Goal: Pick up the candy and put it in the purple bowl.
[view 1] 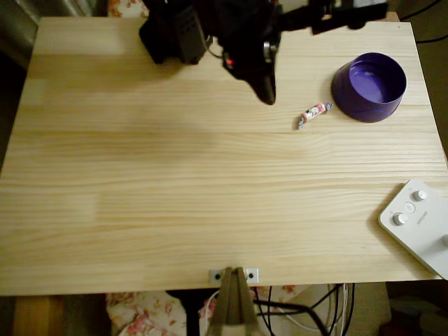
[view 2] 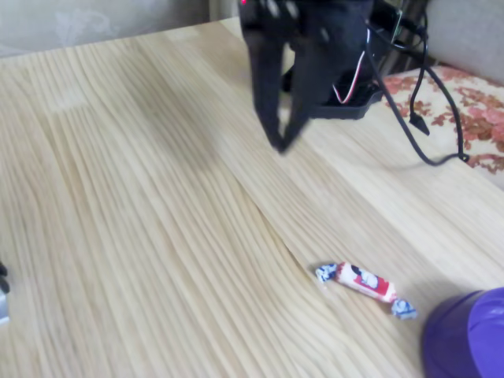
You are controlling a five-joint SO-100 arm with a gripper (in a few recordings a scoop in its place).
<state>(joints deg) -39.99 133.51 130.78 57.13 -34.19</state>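
Overhead view: the candy (view 1: 313, 115) lies on the table (view 1: 175, 210) at eight o'clock of the purple bowl (view 1: 369, 87); the gripper (view 1: 267, 94), fingertips together, holds nothing.

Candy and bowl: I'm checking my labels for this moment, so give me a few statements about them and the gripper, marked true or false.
1. The candy lies on the table, outside the purple bowl. True.
2. The gripper holds the candy. False: it holds nothing, and the candy lies apart from it on the wood.
3. In the overhead view the candy lies just left of the bowl. True.
4. The bowl lies tipped on its side. False: it stands upright, opening upward.
5. A white box with round knobs sits at the table's lower right corner in the overhead view. True.
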